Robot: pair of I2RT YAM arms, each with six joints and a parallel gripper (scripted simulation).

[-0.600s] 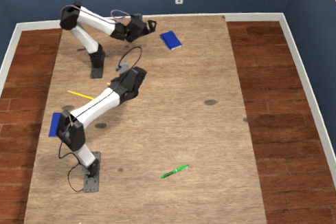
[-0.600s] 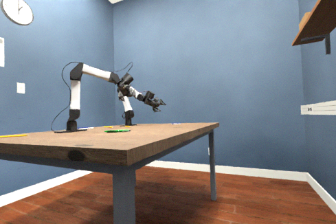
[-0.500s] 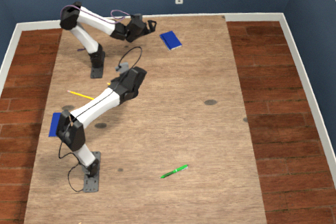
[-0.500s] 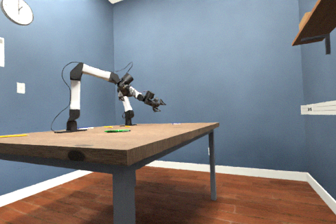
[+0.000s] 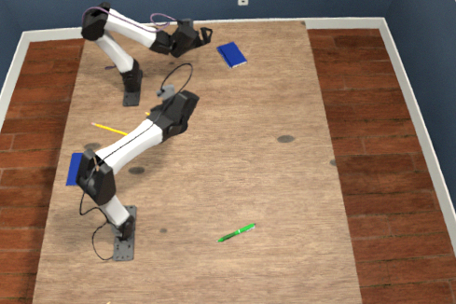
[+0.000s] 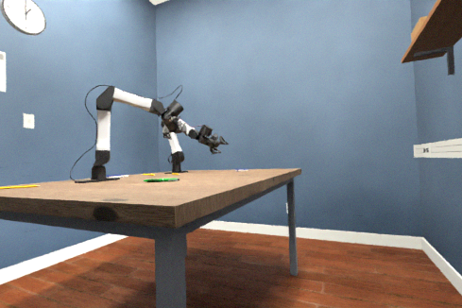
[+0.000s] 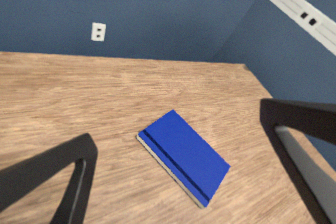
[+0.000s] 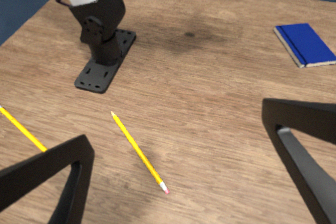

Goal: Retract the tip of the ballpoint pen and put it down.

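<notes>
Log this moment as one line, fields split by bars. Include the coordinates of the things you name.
left gripper (image 5: pixel 206 36) (image 6: pixel 221 145) (image 7: pixel 177 120) open, empty | right gripper (image 6: pixel 167 134) (image 8: pixel 177 120) open, empty | green pen (image 5: pixel 237 232) (image 6: pixel 161 179) on table (image 5: pixel 265 186) (image 6: pixel 197 189) (image 7: pixel 65 100) (image 8: pixel 215 150), unheld
</notes>
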